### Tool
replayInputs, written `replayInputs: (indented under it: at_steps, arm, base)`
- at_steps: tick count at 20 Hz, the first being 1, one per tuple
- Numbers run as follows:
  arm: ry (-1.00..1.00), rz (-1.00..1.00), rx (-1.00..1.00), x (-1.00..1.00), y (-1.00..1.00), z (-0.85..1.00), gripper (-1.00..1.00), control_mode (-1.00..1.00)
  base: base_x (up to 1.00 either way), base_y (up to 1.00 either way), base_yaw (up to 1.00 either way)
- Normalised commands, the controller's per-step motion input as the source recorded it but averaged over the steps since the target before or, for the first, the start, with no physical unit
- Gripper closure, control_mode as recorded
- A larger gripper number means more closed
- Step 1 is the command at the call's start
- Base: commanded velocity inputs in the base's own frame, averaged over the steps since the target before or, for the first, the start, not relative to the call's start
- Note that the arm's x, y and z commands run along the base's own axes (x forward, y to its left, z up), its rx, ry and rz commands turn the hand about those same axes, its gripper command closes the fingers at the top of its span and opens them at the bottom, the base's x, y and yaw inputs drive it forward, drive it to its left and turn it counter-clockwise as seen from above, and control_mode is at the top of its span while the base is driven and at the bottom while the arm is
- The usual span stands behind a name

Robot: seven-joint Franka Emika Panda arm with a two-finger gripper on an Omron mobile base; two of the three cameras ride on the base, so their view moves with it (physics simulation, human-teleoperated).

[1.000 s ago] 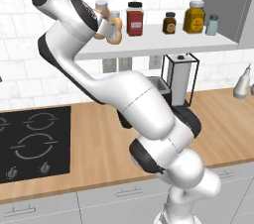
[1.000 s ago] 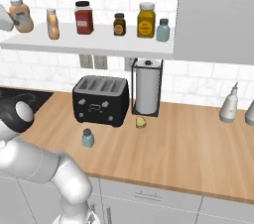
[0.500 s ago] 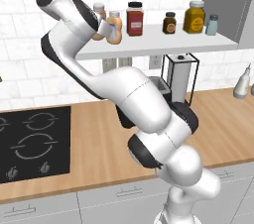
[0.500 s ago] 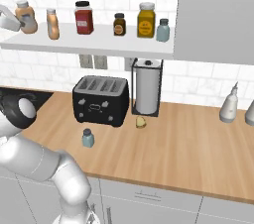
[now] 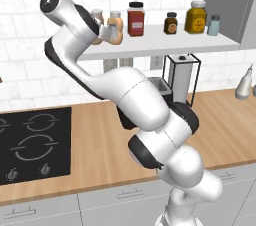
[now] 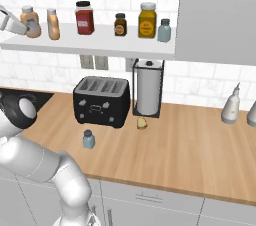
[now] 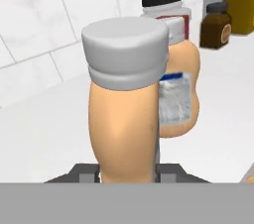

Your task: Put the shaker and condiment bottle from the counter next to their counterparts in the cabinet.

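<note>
My gripper (image 6: 24,26) is shut on the peach-orange condiment bottle (image 6: 31,21) at the left end of the white cabinet shelf (image 6: 100,45). In the hand view the held bottle (image 7: 126,124), with its pale cap, stands between the fingertips (image 7: 82,171). Its counterpart bottle (image 7: 181,94) with the grey-white label stands just behind it (image 6: 52,24). From the left the counterpart bottle (image 5: 116,27) sits at the hand's end and the held bottle (image 5: 97,16) peeks out behind the wrist. The shaker (image 6: 89,139) stands on the counter before the toaster. Its matching shaker (image 6: 164,30) is on the shelf's right.
A red jar (image 6: 85,17), a small brown jar (image 6: 120,24) and an amber jar (image 6: 147,20) stand along the shelf. Below are the black toaster (image 6: 100,101), a paper towel holder (image 6: 148,92) and a white bottle (image 6: 231,105). The stove (image 5: 30,145) lies left; a grey cupboard (image 6: 215,15) is right.
The gripper has carried the bottle a little to the right along the shelf, closer to the counterpart bottle. Everything else stays put.
</note>
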Motion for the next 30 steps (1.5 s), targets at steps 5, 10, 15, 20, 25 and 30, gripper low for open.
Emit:
replayInputs:
  at_steps: [5,10,15,20,25,30]
  arm:
    - [0.00,0.07,0.00,0.29,0.00,-0.15,1.00,-1.00]
    - [0.00,0.07,0.00,0.28,0.00,-0.17,1.00,-1.00]
    - [0.00,0.07,0.00,0.18,0.00,-0.18,1.00,-1.00]
    - [0.00,0.06,-0.01,0.17,0.00,-0.24,1.00,-1.00]
    - [0.00,0.06,-0.01,0.01,0.00,-0.35,-1.00,-1.00]
    - [0.00,0.05,-0.01,0.00,0.00,-0.33,-1.00,-1.00]
  base:
    - [0.00,0.00,0.00]
    - [0.00,0.00,0.00]
    - [0.00,0.00,0.00]
    - [0.00,0.00,0.00]
    - [0.00,0.00,0.00]
    - [0.00,0.00,0.00]
